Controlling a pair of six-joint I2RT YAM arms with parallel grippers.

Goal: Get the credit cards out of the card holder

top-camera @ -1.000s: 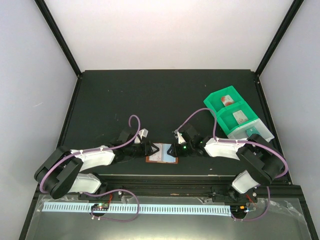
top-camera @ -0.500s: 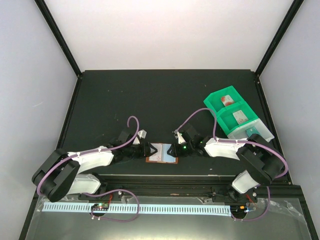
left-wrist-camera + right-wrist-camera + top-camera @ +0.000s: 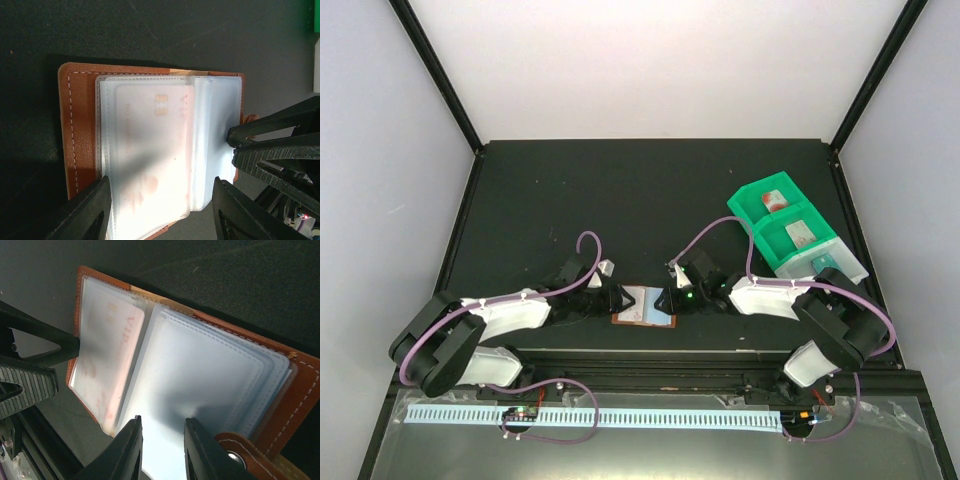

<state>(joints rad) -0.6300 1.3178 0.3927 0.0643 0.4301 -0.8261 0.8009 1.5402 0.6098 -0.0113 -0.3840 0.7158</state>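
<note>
The brown leather bifold card holder (image 3: 645, 306) lies open on the black table (image 3: 650, 190), low and central in the top view, between the two grippers. A white plastic card with reddish marks (image 3: 152, 145) sits inside one of its frosted pale sleeves. The left gripper (image 3: 162, 210) is spread wide, its fingers straddling that sleeve's lower edge in its wrist view. The right gripper (image 3: 162, 445), on the holder's right side, is partly open, its fingers apart over the loose sleeve pages.
</note>
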